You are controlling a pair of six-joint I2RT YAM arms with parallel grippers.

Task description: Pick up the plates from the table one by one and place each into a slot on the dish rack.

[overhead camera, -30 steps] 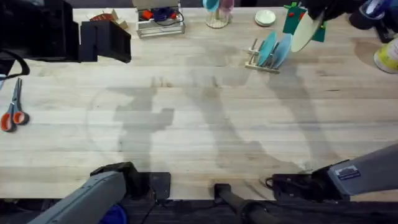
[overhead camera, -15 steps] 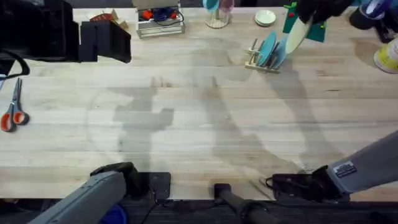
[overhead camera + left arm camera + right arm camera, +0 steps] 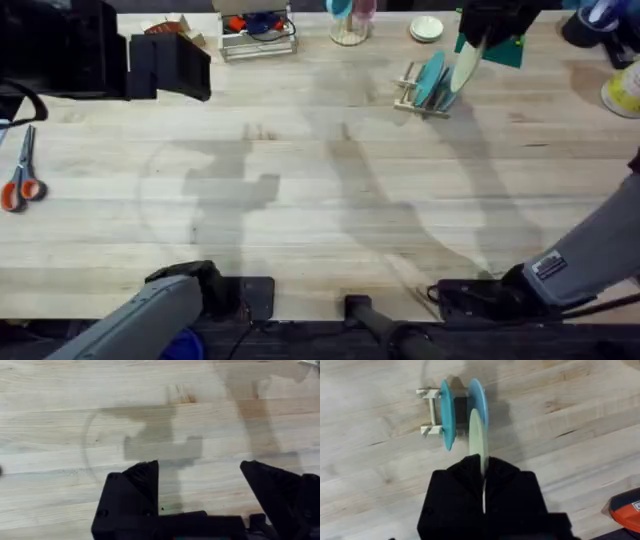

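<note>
A wide wooden desk [image 3: 320, 200] seen from above. At its far right, the right hand [image 3: 492, 22] is stretched out and pinches a cream plate [image 3: 466, 65] on edge, just over a small wooden rack [image 3: 420, 100]. The rack already holds two teal plates [image 3: 432, 78] standing upright in its slots.

From the right wrist camera, the cream plate [image 3: 478, 442] shows as a thin vertical sliver, gripped by its near rim between the pressed fingers [image 3: 455, 485]. Its edge runs parallel to the teal plates [image 3: 446, 412], and it hangs just beside the outer teal plate [image 3: 476, 400], on the side away from the rack's bare pegs [image 3: 427, 395]. The slot it seems to be aimed at lies directly below and ahead of the hand, so the coming move looks like a lowering with the plate kept upright.

The left hand [image 3: 200, 490] hangs high over the left of the desk, fingers spread and empty, well apart from the rack.
</note>
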